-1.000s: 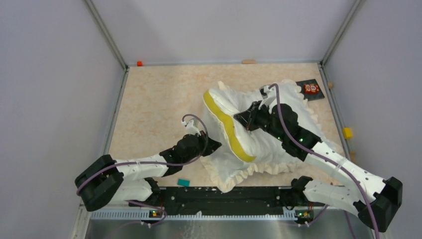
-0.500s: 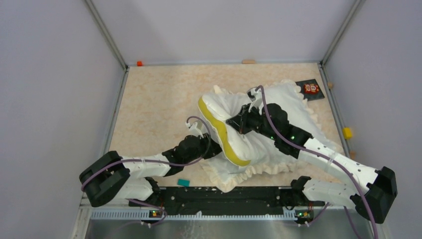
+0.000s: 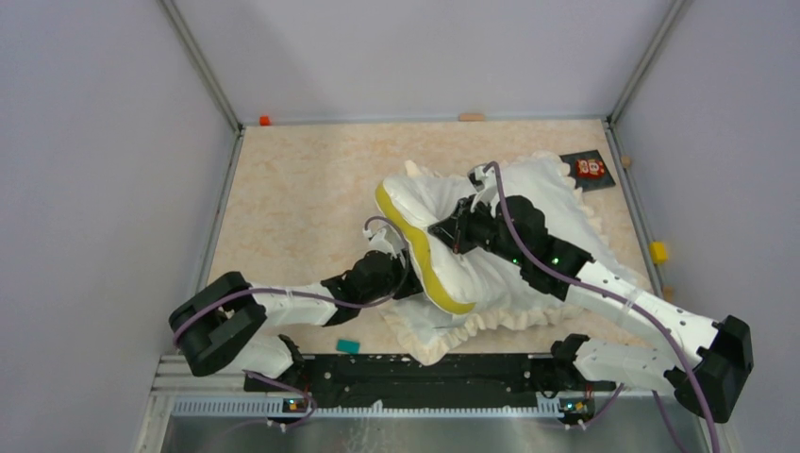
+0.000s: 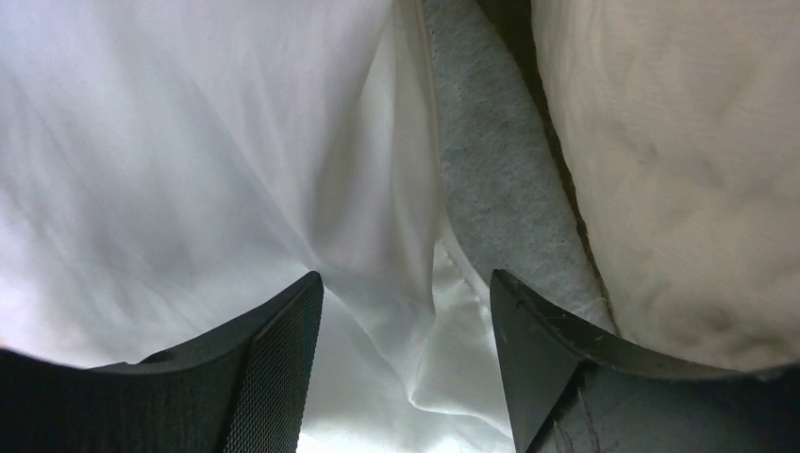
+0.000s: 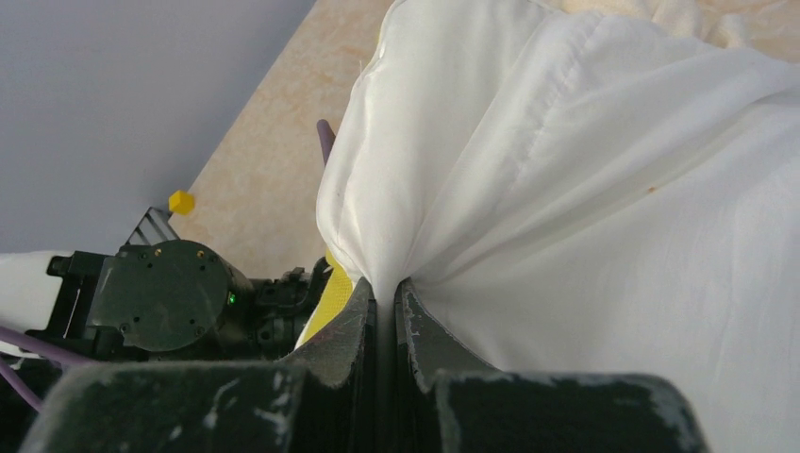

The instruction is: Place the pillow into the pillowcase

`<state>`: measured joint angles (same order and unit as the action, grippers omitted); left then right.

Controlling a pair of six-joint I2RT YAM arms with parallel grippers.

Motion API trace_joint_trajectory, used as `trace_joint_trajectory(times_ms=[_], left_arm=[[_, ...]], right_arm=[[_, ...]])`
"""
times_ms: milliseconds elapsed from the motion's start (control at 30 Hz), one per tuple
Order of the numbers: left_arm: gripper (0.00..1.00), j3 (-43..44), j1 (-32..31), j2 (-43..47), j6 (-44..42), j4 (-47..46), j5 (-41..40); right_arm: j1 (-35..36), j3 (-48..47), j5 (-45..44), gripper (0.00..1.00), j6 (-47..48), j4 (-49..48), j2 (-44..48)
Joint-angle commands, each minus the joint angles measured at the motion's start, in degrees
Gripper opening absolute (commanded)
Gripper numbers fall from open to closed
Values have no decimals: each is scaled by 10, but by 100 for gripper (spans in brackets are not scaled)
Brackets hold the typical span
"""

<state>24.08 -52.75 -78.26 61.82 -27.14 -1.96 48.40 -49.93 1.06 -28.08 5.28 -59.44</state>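
So the right gripper [image 5: 385, 288] is clamped tight on a fold of the pillowcase [image 5: 585, 170]. The thin smooth cloth bunches up out of its closed jaws, and the yellow edge of the pillow [image 5: 330, 297] peeks out just below and left of it.

The left gripper [image 4: 406, 283] is spread wide with nothing pinched. Loose white cloth just sags between its fingers [image 4: 274, 349], with a grey strip [image 4: 500, 189] and the quilted side of the pillow on the right-hand side.

From above, the pillow sits right of the middle of the table [image 3: 302, 189], propped on the frilly pillowcase with its yellow band facing left. I can't tell how much of it is actually inside. The left gripper is nosed in right under that band, and the right arm [image 3: 604, 283] reaches over the top of the pile.

Other bits:
- a teal block [image 3: 349, 346] at the near edge, by the left arm
- a black card [image 3: 590, 170] with a red sticker at the far right corner, just beside the frill
- a yellow block [image 3: 658, 252] on the right rail
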Motion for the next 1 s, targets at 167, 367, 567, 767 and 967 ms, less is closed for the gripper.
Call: trace_joint_trajectory(times_ms=[167, 367, 567, 767, 967], left_arm=[[12, 63, -17, -41, -3, 6, -1], [0, 24, -14, 134, -4, 194, -78], [0, -20, -1, 310, 1, 344, -139], [0, -19, 3, 321, -15, 347, -150], [0, -4, 4, 304, -26, 340, -149]], right_arm=[[26, -87, -115, 0, 18, 31, -18], [28, -85, -268, 0, 58, 123, -84], [47, -33, -302, 0, 60, 75, -140], [64, -66, -227, 21, 71, 63, -147], [104, -118, -189, 52, 117, 115, -122]])
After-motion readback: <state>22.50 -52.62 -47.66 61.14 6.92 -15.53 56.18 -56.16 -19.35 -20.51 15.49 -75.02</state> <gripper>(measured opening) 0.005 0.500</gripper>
